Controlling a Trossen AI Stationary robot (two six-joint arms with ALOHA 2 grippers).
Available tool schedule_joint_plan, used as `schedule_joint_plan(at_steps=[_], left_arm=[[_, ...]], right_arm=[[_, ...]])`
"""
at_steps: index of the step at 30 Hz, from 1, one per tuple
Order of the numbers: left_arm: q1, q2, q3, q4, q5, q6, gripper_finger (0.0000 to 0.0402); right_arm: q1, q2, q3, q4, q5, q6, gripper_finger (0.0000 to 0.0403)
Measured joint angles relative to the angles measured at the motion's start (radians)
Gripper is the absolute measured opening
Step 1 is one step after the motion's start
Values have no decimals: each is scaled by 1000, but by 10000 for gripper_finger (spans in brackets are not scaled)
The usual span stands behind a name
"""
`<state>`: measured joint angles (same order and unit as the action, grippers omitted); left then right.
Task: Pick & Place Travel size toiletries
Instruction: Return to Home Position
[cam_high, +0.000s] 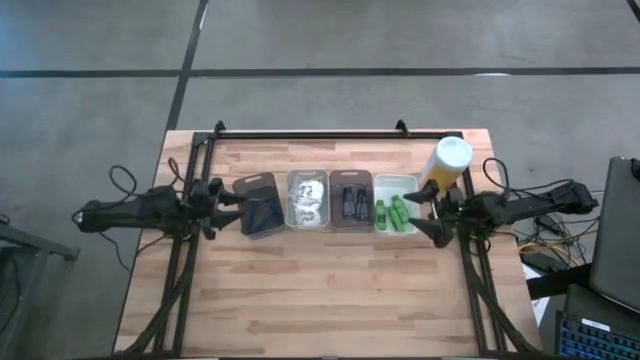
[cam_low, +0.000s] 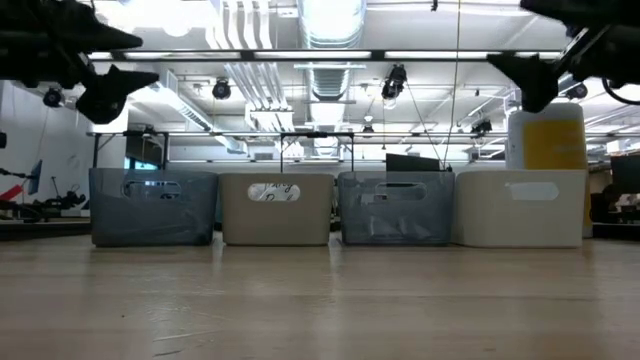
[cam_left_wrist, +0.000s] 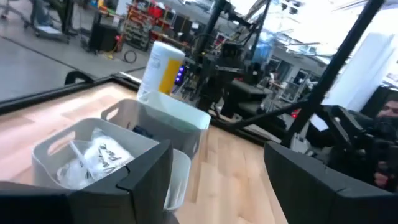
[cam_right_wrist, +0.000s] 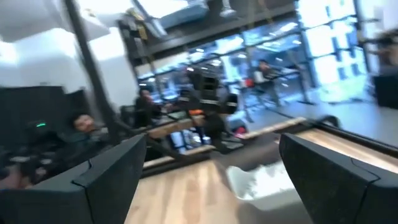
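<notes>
We judge we're homing: dark left gripper (cam_high: 230, 206) and right gripper (cam_high: 424, 213) hover spread, empty, near the wooden worktop's (cam_high: 320, 295) side edges; only parking remains.

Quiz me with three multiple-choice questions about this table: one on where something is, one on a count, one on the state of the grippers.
1. Where do the green bottles lie?
A. In the white tray nearest the right arm
B. In the dark tray nearest the left arm
C. On the bare wood

2. How many trays stand in the row?
A. Two
B. Three
C. Four

3. How are the left gripper and right gripper?
A. Both open, empty
B. Both shut on a bottle
C. Left shut on a white pack, right open

Answers: 1 A, the high view shows green in the white end tray. 2 C, four stand side by side. 3 A, each wrist view shows fingers wide apart, nothing between.
</notes>
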<state>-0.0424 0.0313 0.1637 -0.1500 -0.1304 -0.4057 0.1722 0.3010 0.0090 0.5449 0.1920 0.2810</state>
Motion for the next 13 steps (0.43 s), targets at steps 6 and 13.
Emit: schedule_joint_plan(at_steps=[6, 13], left_arm=[[2, -29, -2, -14, -7, -11, 257], [2, -21, -6, -20, -6, -15, 257]], right_arm=[[-2, 4, 0, -44, 71, 30, 364], [-2, 10, 0, -50, 72, 33, 364]])
